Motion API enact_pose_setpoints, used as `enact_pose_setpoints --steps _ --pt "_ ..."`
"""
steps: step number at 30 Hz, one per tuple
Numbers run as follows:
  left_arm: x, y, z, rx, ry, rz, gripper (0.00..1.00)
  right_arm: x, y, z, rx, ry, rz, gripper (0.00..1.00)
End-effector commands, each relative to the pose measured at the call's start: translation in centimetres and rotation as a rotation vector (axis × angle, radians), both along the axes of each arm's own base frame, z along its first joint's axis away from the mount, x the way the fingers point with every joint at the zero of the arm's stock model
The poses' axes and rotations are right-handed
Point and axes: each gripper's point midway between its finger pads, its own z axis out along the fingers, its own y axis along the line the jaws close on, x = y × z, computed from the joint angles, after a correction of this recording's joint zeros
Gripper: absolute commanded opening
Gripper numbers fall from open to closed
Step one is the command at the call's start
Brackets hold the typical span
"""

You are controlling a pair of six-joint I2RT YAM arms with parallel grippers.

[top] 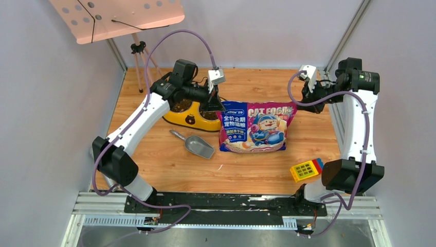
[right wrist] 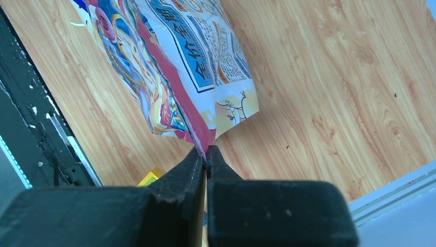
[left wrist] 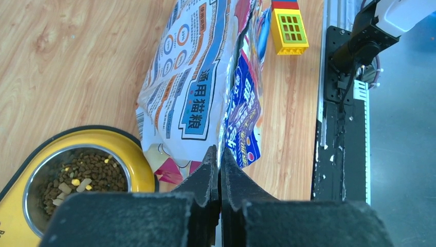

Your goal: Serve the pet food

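The glossy cat food bag (top: 256,126) hangs between my two grippers, its printed front facing forward. My left gripper (top: 212,105) is shut on the bag's top left corner, right beside the yellow double-bowl feeder (top: 190,118). In the left wrist view the jaws (left wrist: 219,154) pinch the bag (left wrist: 195,87), and brown kibble (left wrist: 82,177) fills a feeder bowl (left wrist: 136,170). My right gripper (top: 304,100) is shut on the top right corner. In the right wrist view the jaws (right wrist: 206,153) clamp the bag's pink edge (right wrist: 198,123).
A grey metal scoop (top: 196,145) lies on the wooden table left of the bag. A yellow toy block (top: 306,170) sits near the right arm's base and shows in the left wrist view (left wrist: 289,31). A pink perforated stand (top: 118,15) stands at the back left.
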Motion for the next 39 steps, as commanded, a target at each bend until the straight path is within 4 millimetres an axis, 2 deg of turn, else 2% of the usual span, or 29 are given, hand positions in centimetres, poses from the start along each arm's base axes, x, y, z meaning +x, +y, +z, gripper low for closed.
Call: enact_pose_setpoints --steps 1,2,3,5,7,10,13,14,16,18,20,21,23,26,28,30,32,35,37,39 --pt "0.6 1.6 2.0 0.004 -0.025 0.051 0.04 0.6 -1.2 1.0 -0.005 -0.071 -0.047 0.05" --pt "0.7 1.7 2.2 0.006 -0.03 0.064 0.13 0.7 -1.3 1.2 0.01 -0.067 -0.068 0.15" --pt "1.0 2.0 2.2 0.017 -0.036 0.09 0.17 0.7 -1.4 1.4 0.024 -0.067 -0.089 0.24" --pt "1.4 3.2 2.8 0.052 -0.063 0.147 0.27 0.6 -2.1 2.4 0.049 -0.078 -0.149 0.35" --pt "1.4 5.3 3.8 0.094 -0.104 0.218 0.4 0.1 -3.1 3.7 0.073 -0.082 -0.229 0.4" --pt "2.0 9.1 4.5 0.14 -0.133 0.352 0.53 -0.8 -4.8 4.5 0.104 -0.072 -0.376 0.5" --pt "1.8 12.5 4.4 0.17 -0.146 0.48 0.62 -1.0 -6.1 3.5 0.141 -0.006 -0.545 0.53" --pt "1.9 13.4 4.1 0.175 -0.128 0.521 0.64 -0.9 -6.4 2.9 0.156 0.016 -0.602 0.58" --pt "1.9 14.8 4.2 0.181 -0.126 0.608 0.72 -0.5 -6.9 2.6 0.186 0.018 -0.705 0.6" --pt "1.9 16.2 4.6 0.188 -0.134 0.697 0.8 0.0 -7.0 3.5 0.247 -0.025 -0.789 0.61" --pt "2.0 17.7 5.1 0.194 -0.151 0.804 0.94 0.1 -6.3 5.2 0.313 -0.073 -0.8 0.96" --pt "1.9 18.8 5.6 0.2 -0.179 0.865 0.98 0.3 -6.2 6.2 0.342 -0.115 -0.811 1.0" --pt "1.9 20.0 6.1 0.19 -0.212 0.94 1.0 0.7 -6.8 8.2 0.37 -0.204 -0.868 1.0" --pt "2.4 21.4 6.4 0.171 -0.233 1.044 1.0 1.3 -8.9 10.2 0.368 -0.312 -0.992 1.0" --pt "2.5 21.9 6.7 0.157 -0.229 1.062 1.0 1.4 -10.0 10.5 0.373 -0.324 -1.072 1.0" --pt "2.7 22.4 7.2 0.155 -0.248 1.071 1.0 1.5 -10.9 9.8 0.391 -0.295 -1.164 1.0" --pt "2.9 23.2 7.7 0.163 -0.27 1.097 1.0 1.4 -10.6 9.6 0.437 -0.261 -1.192 1.0" --pt "3.0 24.2 9.1 0.162 -0.309 1.113 1.0 1.1 -9.9 12.1 0.467 -0.312 -1.153 1.0" --pt "2.9 24.1 10.0 0.168 -0.346 1.086 1.0 1.3 -9.6 13.7 0.491 -0.338 -1.136 1.0" --pt "2.8 24.0 10.2 0.169 -0.353 1.075 1.0 1.6 -9.5 14.0 0.525 -0.321 -1.142 1.0"
